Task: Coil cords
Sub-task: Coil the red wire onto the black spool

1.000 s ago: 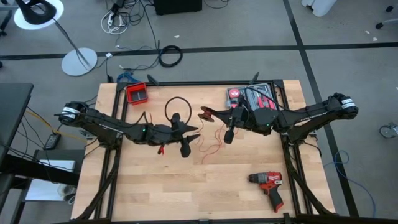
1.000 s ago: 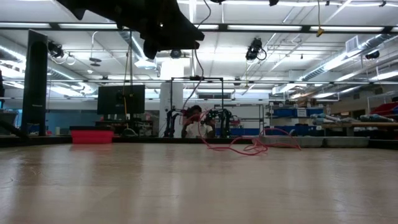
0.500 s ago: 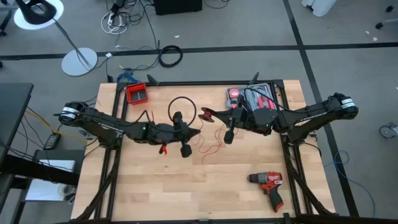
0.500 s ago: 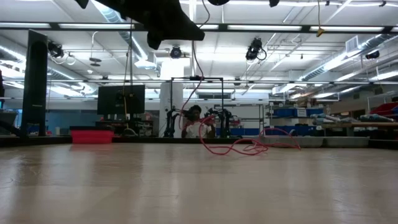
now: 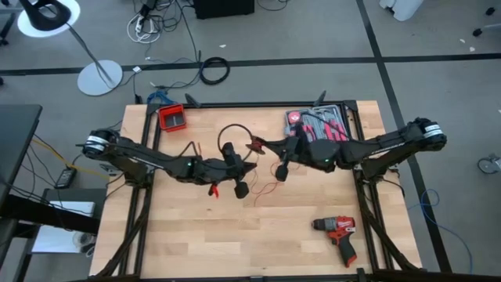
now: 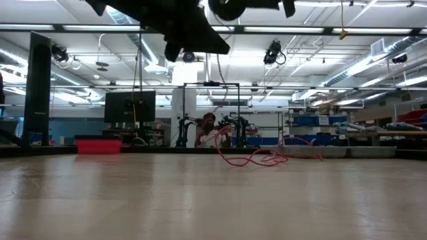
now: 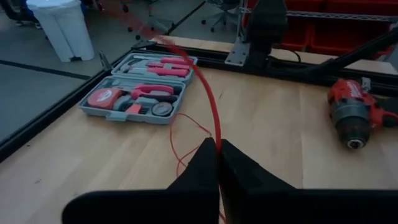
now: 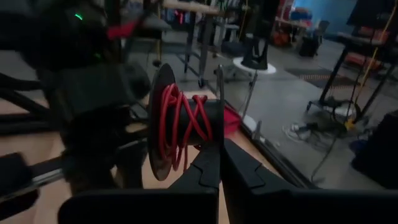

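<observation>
- Fingers of the left hand (image 7: pixel 217 163) are clenched on the red strand of the cords (image 7: pixel 208 99), which runs up and away from the pinch toward the far side of the bench (image 5: pixel 188 251).
- Right hand (image 5: pixel 280 170), held above the middle of the bench, is clenched too; its wrist view shows a dark spool (image 8: pixel 163 129) wound with red wire just beyond its fingertips, but whether it grips the spool's edge cannot be told.
- Loose red wire (image 5: pixel 266 190) lies in slack curls on the bench between the two hands, and a red end clip (image 5: pixel 257 144) hangs near the left hand.
- My judgement: the step is winding slack onto the spool. To do it well, the left hand should keep light, even tension and feed the strand square to the spool, so each turn lands beside the last and does not cross it.
- Loose curls could snag on themselves, so draw them in slowly.
- Farther out, the grey tool case (image 5: pixel 321 124) sits at the far right edge, the red bin (image 5: pixel 172 117) at the far left corner, and the red drill (image 5: pixel 338 232) near the front right corner, well clear.
</observation>
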